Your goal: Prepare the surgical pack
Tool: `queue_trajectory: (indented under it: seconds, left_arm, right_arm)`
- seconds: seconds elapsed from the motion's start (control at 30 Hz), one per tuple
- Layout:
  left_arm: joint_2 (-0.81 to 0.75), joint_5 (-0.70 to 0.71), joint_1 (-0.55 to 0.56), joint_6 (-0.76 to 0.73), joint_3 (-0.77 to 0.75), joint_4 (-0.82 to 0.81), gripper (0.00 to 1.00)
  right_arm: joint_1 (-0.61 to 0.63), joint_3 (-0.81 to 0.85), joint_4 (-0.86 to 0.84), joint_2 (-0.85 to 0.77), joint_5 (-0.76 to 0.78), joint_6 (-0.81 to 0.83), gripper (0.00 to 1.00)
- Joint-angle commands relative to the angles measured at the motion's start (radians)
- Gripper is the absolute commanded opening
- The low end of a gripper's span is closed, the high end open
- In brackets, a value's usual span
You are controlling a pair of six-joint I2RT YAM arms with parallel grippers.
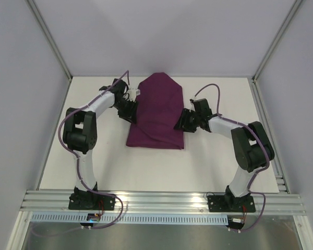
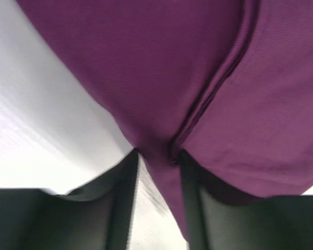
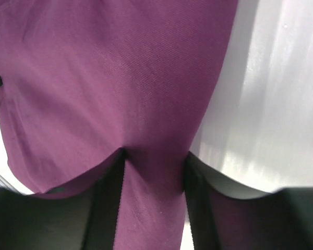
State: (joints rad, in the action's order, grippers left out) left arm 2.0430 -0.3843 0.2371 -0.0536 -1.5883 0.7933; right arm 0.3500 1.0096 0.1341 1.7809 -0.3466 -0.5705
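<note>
We see purple cloth (image 1: 157,112) folded over on desk (image 1: 94,156), contents hidden, left tool (image 1: 130,108) and right tool (image 1: 180,124) astride its edges, whether clamped we cannot tell

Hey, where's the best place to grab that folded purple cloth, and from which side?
Take the purple cloth by its long side edges, one from each side, coming in low along the table. It lies flat and folded, so only the edges give something thin to pinch; the left claw and right claw sit astride them.
</note>
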Motion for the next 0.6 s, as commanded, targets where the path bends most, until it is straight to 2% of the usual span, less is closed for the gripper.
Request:
queue_trajectory:
  seconds: [0.0, 0.07, 0.1, 0.13, 0.2, 0.23, 0.33, 0.57]
  left_arm:
    - [0.014, 0.013, -0.001, -0.006, 0.017, -0.031, 0.39]
    - [0.011, -0.001, -0.001, -0.014, 0.022, -0.025, 0.30]
    - [0.005, -0.020, -0.001, -0.015, 0.031, -0.023, 0.21]
    - [0.000, -0.030, -0.001, -0.015, 0.039, -0.025, 0.16]
    - [-0.021, -0.033, -0.001, -0.012, 0.076, -0.038, 0.04]
    - [-0.029, -0.031, -0.001, -0.015, 0.091, -0.042, 0.01]
    - [-0.067, -0.036, -0.001, -0.019, 0.157, -0.043, 0.00]
    - [-0.219, -0.091, -0.001, -0.035, 0.361, -0.025, 0.00]
  right_arm:
    - [0.001, -0.016, -0.077, 0.014, -0.049, 0.003, 0.45]
    - [0.001, -0.019, -0.077, 0.015, -0.051, 0.003, 0.40]
    - [0.001, -0.022, -0.076, 0.014, -0.048, 0.001, 0.38]
    - [0.001, -0.023, -0.073, 0.014, -0.049, 0.001, 0.35]
    - [0.001, -0.032, -0.074, 0.009, -0.061, -0.003, 0.34]
    - [0.001, -0.035, -0.073, 0.009, -0.066, -0.005, 0.33]
    - [0.007, -0.060, -0.062, -0.006, -0.069, -0.011, 0.26]
    - [0.044, -0.163, -0.028, -0.119, -0.072, -0.011, 0.25]
